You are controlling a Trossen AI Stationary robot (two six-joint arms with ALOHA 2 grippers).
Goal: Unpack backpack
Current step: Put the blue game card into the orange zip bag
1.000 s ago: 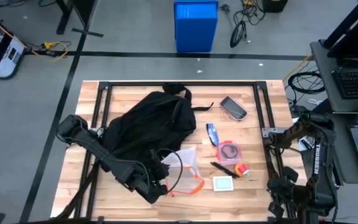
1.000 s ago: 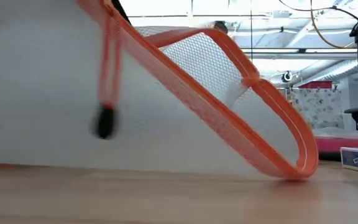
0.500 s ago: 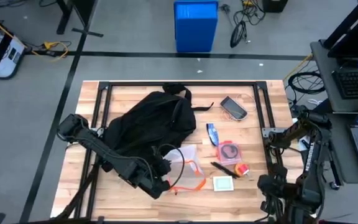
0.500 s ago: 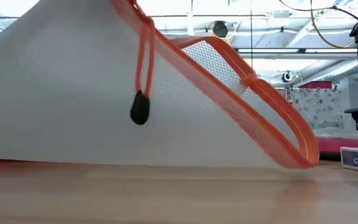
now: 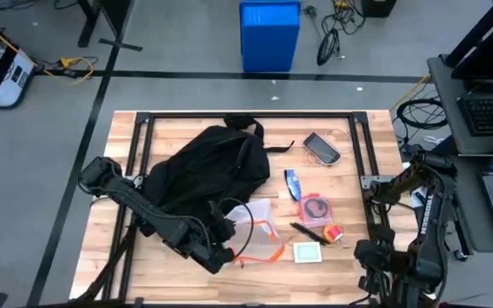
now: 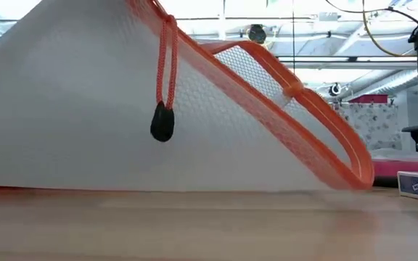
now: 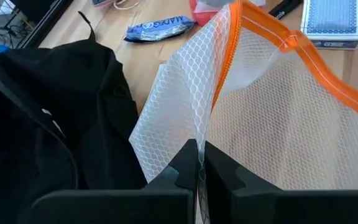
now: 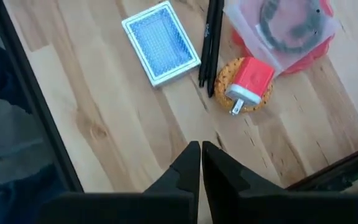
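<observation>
Your left gripper (image 7: 197, 167) has its jaws clamped on the mesh pouch (image 7: 272, 118), whose long axis runs toward frame right. The backpack (image 5: 199, 171) lies centre-left on the counter (image 5: 349, 171), beside the jaws. The right gripper (image 8: 201, 163) waits lower right, jaws together.

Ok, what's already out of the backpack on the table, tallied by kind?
Mesh pouch, pinched in the left claw: 1
Clear bag with cable: 1
Blue snack wrapper: 1
Card box: 1
Black pens: 2, as far as I can tell
Red plug: 1
Dark case: 1
Round speckled tan item: 1
Total: 9
</observation>
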